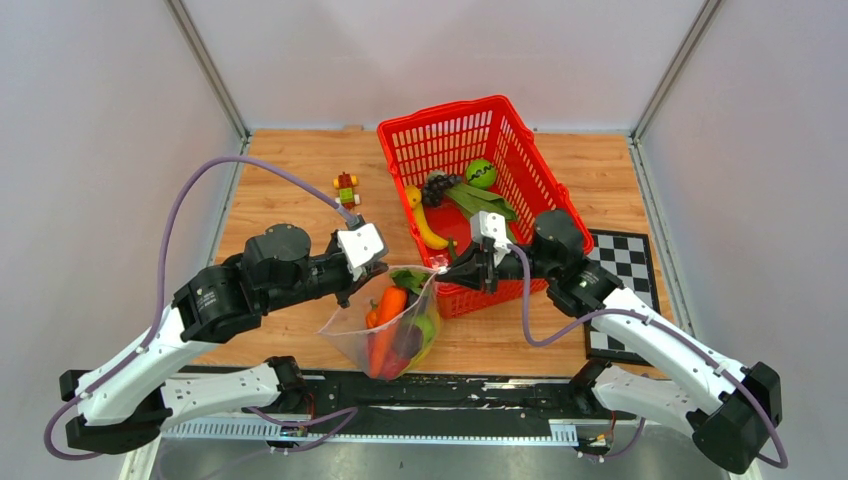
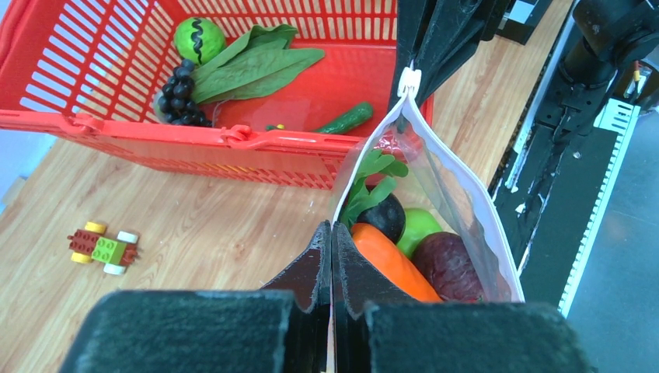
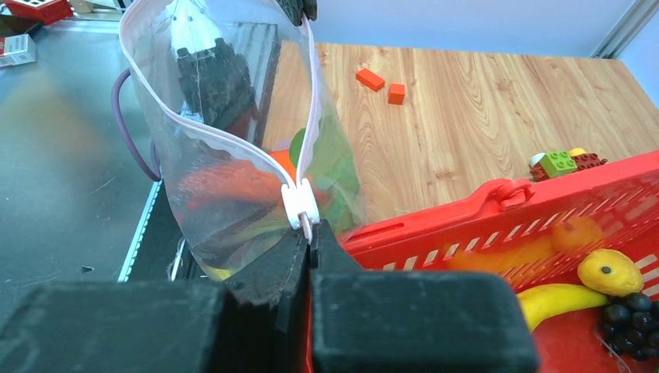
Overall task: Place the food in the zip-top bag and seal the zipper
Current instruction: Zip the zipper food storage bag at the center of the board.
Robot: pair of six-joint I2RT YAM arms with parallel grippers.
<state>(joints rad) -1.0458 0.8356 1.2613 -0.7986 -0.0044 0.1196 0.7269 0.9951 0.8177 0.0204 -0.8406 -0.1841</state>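
My left gripper (image 2: 331, 233) pinches one corner of the zip-top bag (image 1: 350, 335). Right gripper (image 3: 310, 235) is clamped on the zipper (image 3: 299, 202) at the other end.

Angled inward from both sides, with left hand (image 1: 386, 268) and right hand (image 1: 446, 268) pinched shut, tips facing, near each other.

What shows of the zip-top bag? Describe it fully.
The zip-top bag is clear, crinkly plastic with a pale zipper and white slider, its mouth gaping open. The left hand pinches one mouth end, the right hand the slider end, so it hangs between them beside the red basket. Inside: an orange carrot, green and dark pieces.
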